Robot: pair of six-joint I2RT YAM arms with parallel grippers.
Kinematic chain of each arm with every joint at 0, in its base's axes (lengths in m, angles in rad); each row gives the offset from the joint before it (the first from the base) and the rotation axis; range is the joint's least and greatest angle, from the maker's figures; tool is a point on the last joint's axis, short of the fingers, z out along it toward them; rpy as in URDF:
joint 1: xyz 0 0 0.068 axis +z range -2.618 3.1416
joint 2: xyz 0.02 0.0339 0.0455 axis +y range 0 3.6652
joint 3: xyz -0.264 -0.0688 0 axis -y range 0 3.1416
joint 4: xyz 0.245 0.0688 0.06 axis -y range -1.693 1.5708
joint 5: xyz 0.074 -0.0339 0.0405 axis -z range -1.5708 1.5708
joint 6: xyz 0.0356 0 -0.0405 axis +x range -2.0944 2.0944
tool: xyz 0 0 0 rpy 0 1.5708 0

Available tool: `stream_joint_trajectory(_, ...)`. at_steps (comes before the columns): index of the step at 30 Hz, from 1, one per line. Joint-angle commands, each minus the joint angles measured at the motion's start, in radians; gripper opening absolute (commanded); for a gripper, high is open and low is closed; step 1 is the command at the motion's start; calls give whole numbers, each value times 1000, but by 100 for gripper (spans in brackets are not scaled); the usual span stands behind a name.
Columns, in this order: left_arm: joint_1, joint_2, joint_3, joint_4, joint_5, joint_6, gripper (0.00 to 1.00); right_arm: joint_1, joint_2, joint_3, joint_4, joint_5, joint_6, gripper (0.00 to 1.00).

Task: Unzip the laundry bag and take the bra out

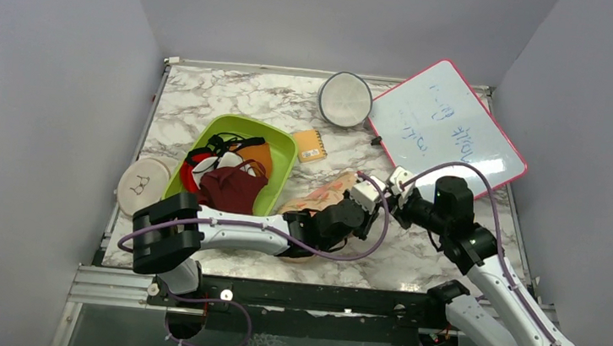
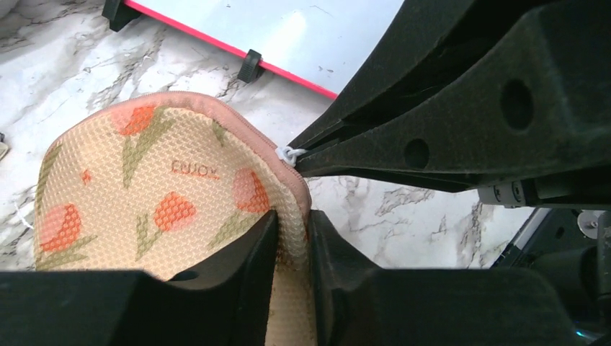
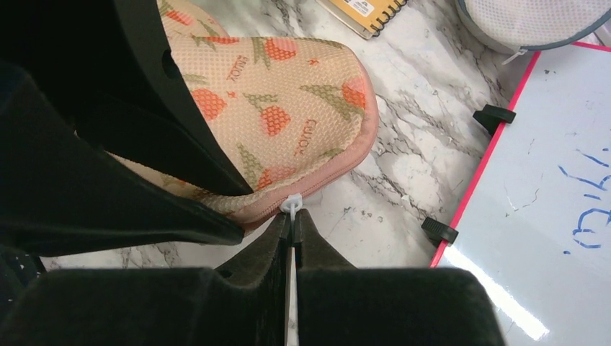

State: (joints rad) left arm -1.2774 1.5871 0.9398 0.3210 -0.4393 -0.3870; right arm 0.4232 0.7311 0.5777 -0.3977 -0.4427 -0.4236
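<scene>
The laundry bag [image 1: 331, 194] is a peach pouch with orange and green print, lying on the marble table [image 1: 209, 96] right of the green bin. It also shows in the left wrist view [image 2: 151, 194] and the right wrist view [image 3: 288, 108]. My left gripper [image 2: 292, 231] is shut on the bag's edge fabric, lifting it. My right gripper [image 3: 294, 220] is shut on the bag's white zipper pull [image 3: 291, 205], which also shows in the left wrist view [image 2: 287, 153]. The zipper looks closed. The bra is hidden.
A green bin [image 1: 284, 150] holds maroon, orange and red cloths. A round white pouch [image 1: 142, 184] lies left of it. A round grey-rimmed mesh disc [image 1: 346, 99], a pink-framed whiteboard [image 1: 447, 127] and a small orange notebook [image 1: 309, 145] sit at the back.
</scene>
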Motion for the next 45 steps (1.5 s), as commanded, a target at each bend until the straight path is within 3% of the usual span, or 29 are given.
stream_joint_trajectory(1, -7, -26, -14, 6, -19, 53, 8, 2, 8, 49, 16, -23, -2, 1)
stream_joint_trajectory(4, -7, -44, -16, 8, 1, 85, 0, 2, 14, 49, 27, -10, 23, 1)
stream_joint_trajectory(11, -7, -140, -35, 22, 73, 254, 0, 2, 63, 25, 95, 12, 112, 1)
stream_joint_trajectory(18, -7, -260, -98, 50, 248, 379, 0, 0, 126, 8, 213, 19, 174, 1)
stream_joint_trajectory(24, -7, -292, -126, 66, 273, 450, 0, -29, 174, -30, 368, 37, 301, 1)
stream_joint_trajectory(29, -7, -289, -129, 66, 299, 513, 0, -44, 140, 8, 306, 77, 258, 1)
stream_joint_trajectory(34, 25, -264, -124, 122, 288, 719, 0, -44, 28, 6, 264, 154, 200, 1)
stream_joint_trajectory(40, 113, -216, -48, 120, 406, 713, 0, -44, -123, -42, 293, 225, 195, 1)
stream_joint_trajectory(45, 115, -247, -103, 104, 384, 606, 0, -45, -124, -29, 224, 84, 108, 1)
